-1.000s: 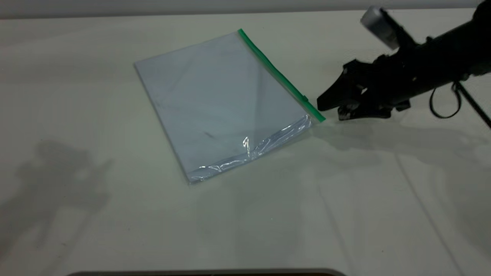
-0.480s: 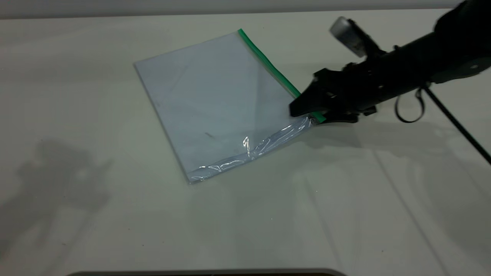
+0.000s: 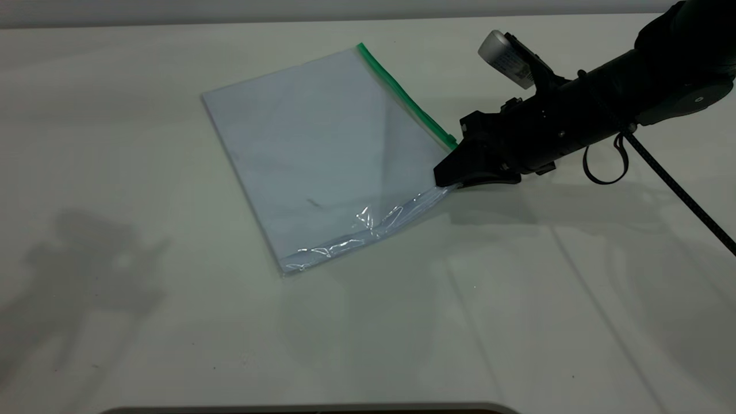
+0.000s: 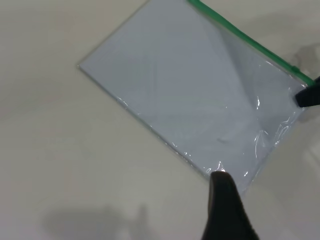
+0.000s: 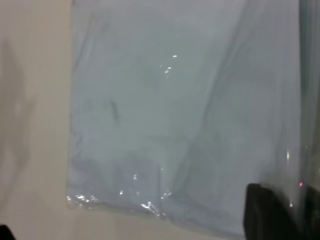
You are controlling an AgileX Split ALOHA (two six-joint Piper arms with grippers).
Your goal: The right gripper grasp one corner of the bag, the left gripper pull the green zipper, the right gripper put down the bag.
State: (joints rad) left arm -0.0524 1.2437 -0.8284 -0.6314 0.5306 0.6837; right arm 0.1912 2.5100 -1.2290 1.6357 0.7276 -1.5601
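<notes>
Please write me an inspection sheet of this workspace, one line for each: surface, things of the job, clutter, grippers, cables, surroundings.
Surface: pale table, bare apart from shadows.
Job's things: the bag lies on the table; its corner by the right gripper looks slightly raised. The green zipper runs along the bag's far-right edge, with its slider near the gripper.
Clutter: nothing seen.
Grippers: the right gripper is closed on the bag's corner. The left gripper hovers open high above the table, well away from the bag, seen only in part.
Cables: looped black cable hangs under the right arm.
Surroundings: pale wall strip behind the table; dark edge at the front.
</notes>
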